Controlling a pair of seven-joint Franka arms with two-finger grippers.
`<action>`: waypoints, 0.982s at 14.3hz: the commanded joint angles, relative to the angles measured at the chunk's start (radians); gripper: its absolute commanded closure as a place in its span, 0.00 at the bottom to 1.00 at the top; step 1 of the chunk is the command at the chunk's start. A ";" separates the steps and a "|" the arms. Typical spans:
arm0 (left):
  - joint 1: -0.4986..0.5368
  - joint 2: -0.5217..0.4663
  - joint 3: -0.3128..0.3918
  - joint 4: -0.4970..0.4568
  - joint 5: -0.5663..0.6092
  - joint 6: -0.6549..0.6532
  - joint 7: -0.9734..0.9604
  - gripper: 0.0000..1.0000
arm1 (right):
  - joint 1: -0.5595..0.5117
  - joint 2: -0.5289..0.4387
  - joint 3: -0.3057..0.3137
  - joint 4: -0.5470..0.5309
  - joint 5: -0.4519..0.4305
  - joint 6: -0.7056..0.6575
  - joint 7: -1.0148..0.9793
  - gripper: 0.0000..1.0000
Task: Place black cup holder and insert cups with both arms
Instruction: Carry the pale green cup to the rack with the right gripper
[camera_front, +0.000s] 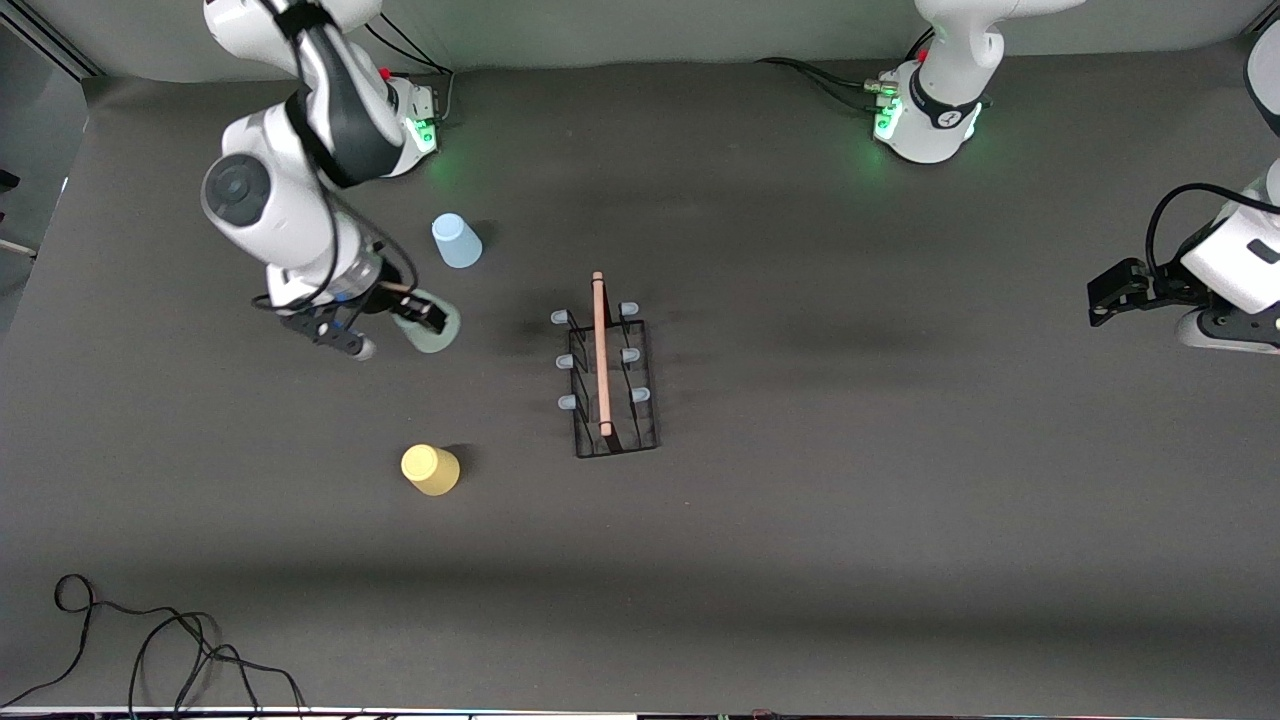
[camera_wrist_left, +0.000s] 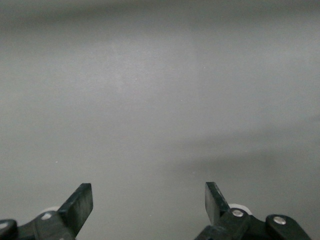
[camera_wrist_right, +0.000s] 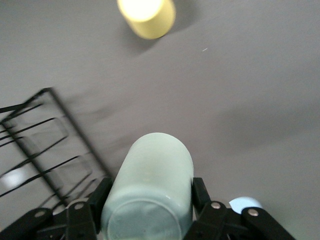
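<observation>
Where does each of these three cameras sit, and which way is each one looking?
Front view: high across the table, looking down on the rack, three cups and both arms.
Left wrist view: on the waiting left arm, facing bare table between its open left pincer.
Right wrist view: on the right arm, looking past the right pincer gripping the green cup.
Shared: front and right wrist views both show the yellow cup.

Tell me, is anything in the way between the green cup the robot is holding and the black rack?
Nothing visible. The right gripper has its jaws shut on the green cup, and only bare table lies between it and the black cup holder. The blue cup and yellow cup sit off that path.
</observation>
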 joint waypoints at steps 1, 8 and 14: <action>0.002 0.013 0.006 0.017 -0.028 0.007 0.013 0.00 | 0.123 0.054 -0.001 0.096 0.011 -0.022 0.193 1.00; 0.022 0.032 0.008 0.015 -0.030 0.017 0.013 0.00 | 0.249 0.167 -0.003 0.192 0.000 0.027 0.399 1.00; 0.036 0.032 0.008 0.012 -0.047 0.030 0.015 0.00 | 0.269 0.255 -0.003 0.189 -0.001 0.102 0.409 1.00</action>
